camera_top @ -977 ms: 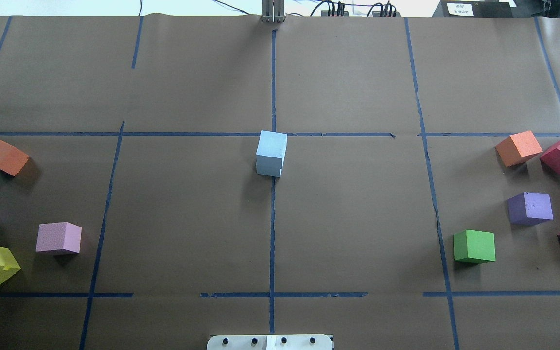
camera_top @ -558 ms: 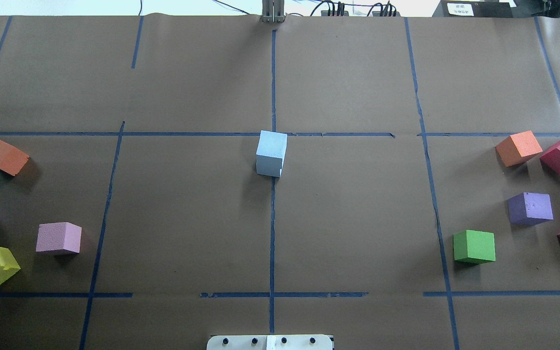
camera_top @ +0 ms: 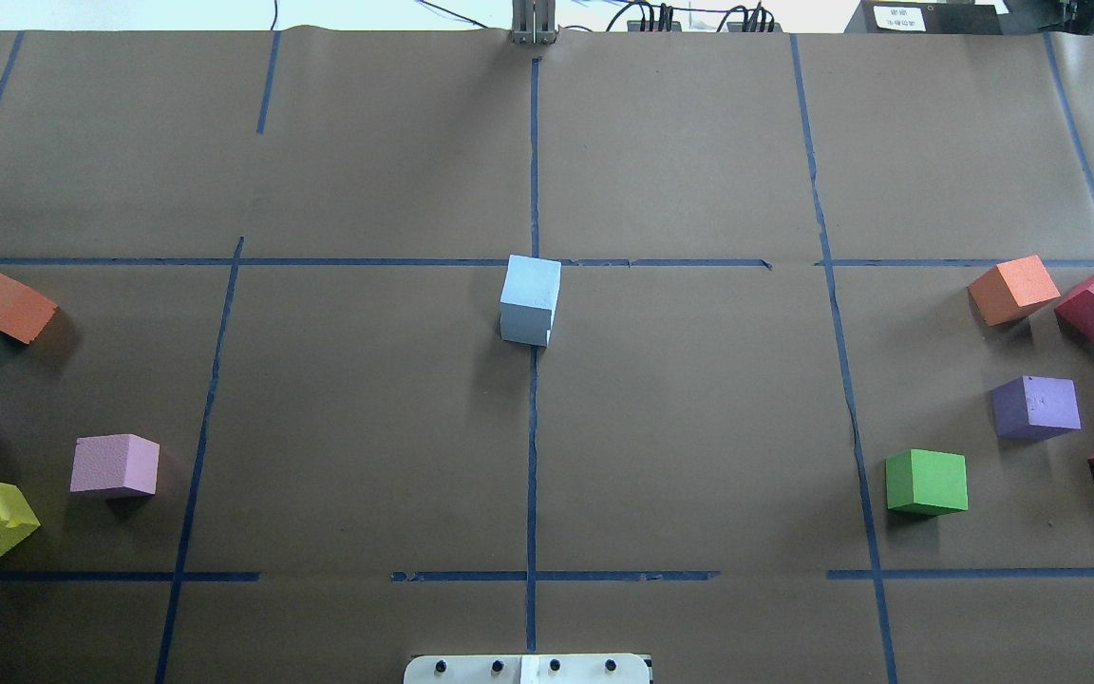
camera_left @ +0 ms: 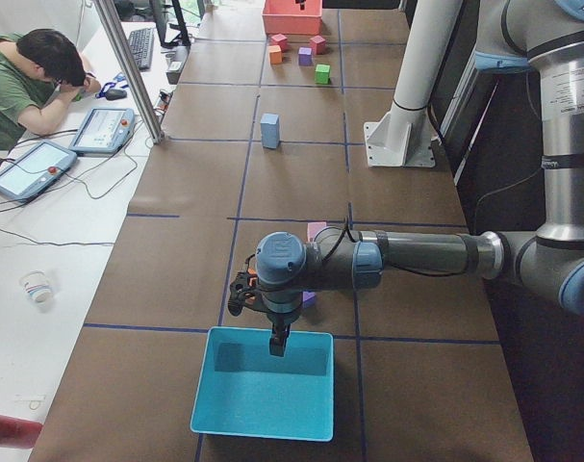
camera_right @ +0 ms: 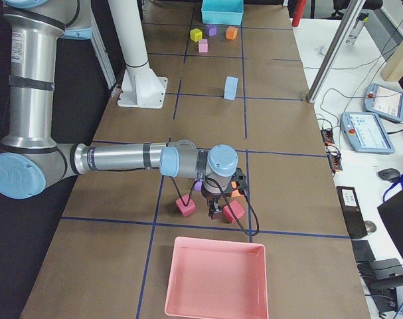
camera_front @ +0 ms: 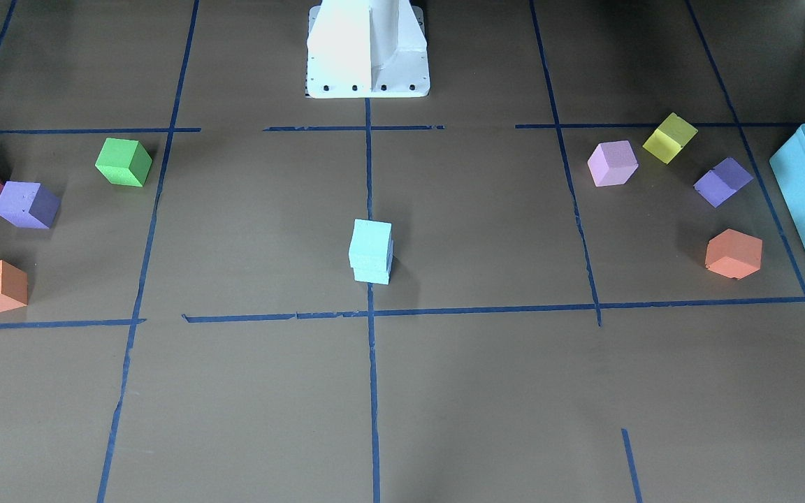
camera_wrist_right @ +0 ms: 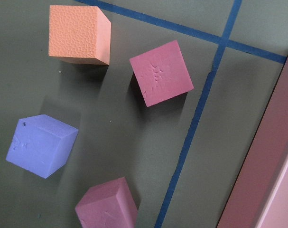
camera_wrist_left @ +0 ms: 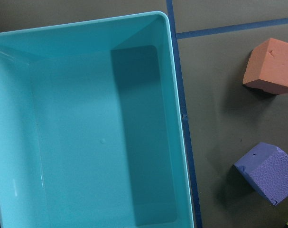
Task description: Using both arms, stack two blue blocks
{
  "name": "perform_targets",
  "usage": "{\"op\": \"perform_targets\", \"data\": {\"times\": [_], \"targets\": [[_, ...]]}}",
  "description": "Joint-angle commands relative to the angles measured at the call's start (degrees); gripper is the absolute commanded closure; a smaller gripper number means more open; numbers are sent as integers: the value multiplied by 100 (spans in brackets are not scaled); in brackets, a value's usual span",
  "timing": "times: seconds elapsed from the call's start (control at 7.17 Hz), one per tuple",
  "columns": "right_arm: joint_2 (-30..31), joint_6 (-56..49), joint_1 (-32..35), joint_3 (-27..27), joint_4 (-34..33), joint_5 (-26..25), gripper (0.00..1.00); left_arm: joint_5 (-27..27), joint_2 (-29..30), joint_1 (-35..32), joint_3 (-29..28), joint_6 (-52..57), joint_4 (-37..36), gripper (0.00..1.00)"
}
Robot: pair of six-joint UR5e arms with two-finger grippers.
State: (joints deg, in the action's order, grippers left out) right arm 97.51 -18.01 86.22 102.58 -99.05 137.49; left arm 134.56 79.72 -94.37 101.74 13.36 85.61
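Nothing has shifted in the last second: the blue blocks point(camera_top: 529, 302) stand stacked at the centre of the bench point(camera_top: 367, 427), so the task looks done. The left pincer point(camera_left: 278, 344) hangs over the teal box point(camera_left: 263, 395) and the right pincer point(camera_right: 215, 211) among red cubes point(camera_right: 185, 207). I cannot tell whether either is released or clenched.

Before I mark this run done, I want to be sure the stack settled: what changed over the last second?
Nothing visibly changed in the overhead view. The two blue blocks stay stacked one atop the other, and the green cube has not shifted.
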Motion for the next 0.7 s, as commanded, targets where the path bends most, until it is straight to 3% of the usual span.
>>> {"op": "perform_targets", "data": {"times": [0.0,0.56], "targets": [[-13,8,0,8,0,15,0,0,0,6,4,0,0,0],[-22,0,-35,-1,0,6,0,62,-9,15,4,17,0,0]]}}
